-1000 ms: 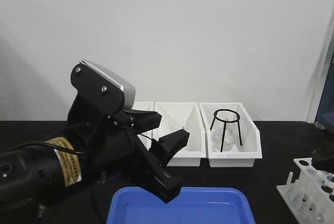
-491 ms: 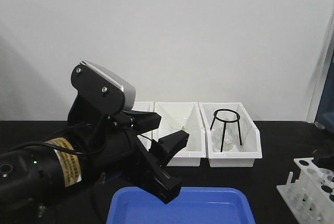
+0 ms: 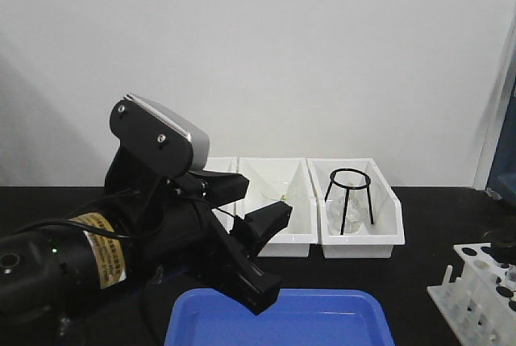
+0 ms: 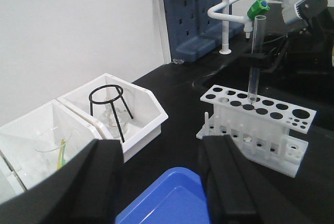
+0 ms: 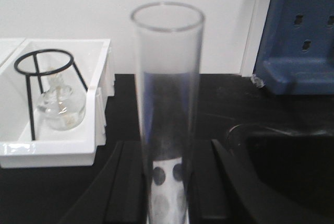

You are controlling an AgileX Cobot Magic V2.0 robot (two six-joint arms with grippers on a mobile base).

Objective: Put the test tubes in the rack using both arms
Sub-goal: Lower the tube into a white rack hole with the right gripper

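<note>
In the left wrist view a clear test tube [image 4: 254,51] stands upright with its rim up and its lower tip at a hole in the top plate of the white rack [image 4: 271,130]. My right gripper [image 4: 255,60] is shut on the tube at mid-height. The right wrist view shows the same tube [image 5: 166,78] clamped between the right gripper's [image 5: 167,187] black fingers. My left gripper [image 4: 164,182] is open and holds nothing, hovering over the blue tray's corner [image 4: 172,198]. From the front, the left gripper [image 3: 254,237] reaches right of the bulky left arm, and the rack [image 3: 476,289] sits at the bottom right.
Three white open-front bins [image 3: 363,241] line the back; one holds a black wire tripod [image 3: 351,197] over a glass flask, another a beaker. A blue pegboard [image 4: 203,15] and a white tap with green knobs [image 4: 245,2] stand behind a dark sink.
The dark shape of the right gripper above the rack at the front view's right edge has shrunk toward the edge. The left arm and the rack have not moved.
</note>
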